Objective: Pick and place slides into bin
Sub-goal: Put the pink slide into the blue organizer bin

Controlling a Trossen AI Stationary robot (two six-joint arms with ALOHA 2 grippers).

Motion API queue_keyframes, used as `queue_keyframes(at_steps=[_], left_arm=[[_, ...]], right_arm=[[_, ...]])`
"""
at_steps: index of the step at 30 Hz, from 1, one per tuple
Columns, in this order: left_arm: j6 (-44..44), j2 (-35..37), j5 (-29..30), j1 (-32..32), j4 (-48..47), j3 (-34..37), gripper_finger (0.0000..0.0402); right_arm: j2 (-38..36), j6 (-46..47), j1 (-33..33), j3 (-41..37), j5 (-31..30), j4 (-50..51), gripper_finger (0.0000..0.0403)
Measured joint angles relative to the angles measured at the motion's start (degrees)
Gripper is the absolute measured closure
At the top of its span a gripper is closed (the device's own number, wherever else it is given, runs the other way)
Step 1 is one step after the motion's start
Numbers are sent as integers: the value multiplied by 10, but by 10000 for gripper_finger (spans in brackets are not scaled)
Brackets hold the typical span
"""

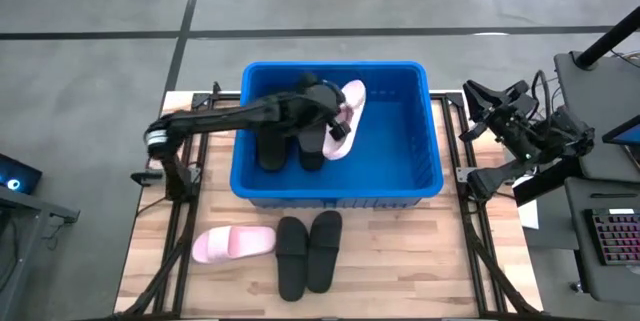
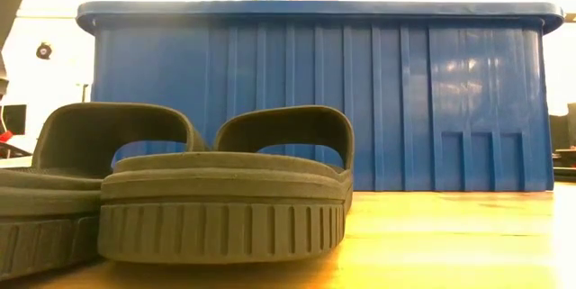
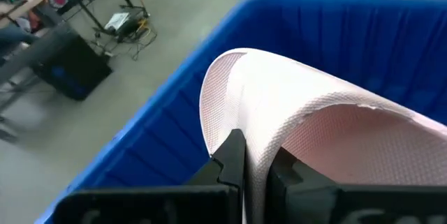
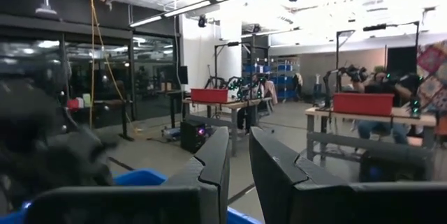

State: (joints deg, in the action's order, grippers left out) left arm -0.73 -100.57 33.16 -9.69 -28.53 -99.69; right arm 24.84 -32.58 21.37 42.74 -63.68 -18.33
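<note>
Left gripper clamped on pink slide, hanging over the bin, toe pointing down toward its floor.

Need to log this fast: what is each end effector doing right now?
Left end effector: shut on the pink slide, over the bin.
Right end effector: parked off the table, holding nothing, fingers slightly apart.

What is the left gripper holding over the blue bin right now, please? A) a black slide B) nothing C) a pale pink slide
C: the left gripper is shut on the pale pink slide above the blue bin, as the left wrist view shows.
</note>
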Motion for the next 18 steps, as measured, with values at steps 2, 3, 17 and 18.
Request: queue_keyframes(at_steps=[2,3,17,18], left_arm=[[-20,-28,8,-9,0,-8,402],[-25,-42,15,-12,0,-15,402],[-109,-210,196,-14,12,-78,401],[-124,-219,197,-14,10,-78,401]], right_arm=[[0,13,0,0,0,0,355],[0,19,0,0,0,0,355],[0,56,0,0,0,0,355],[0,56,0,0,0,0,355]])
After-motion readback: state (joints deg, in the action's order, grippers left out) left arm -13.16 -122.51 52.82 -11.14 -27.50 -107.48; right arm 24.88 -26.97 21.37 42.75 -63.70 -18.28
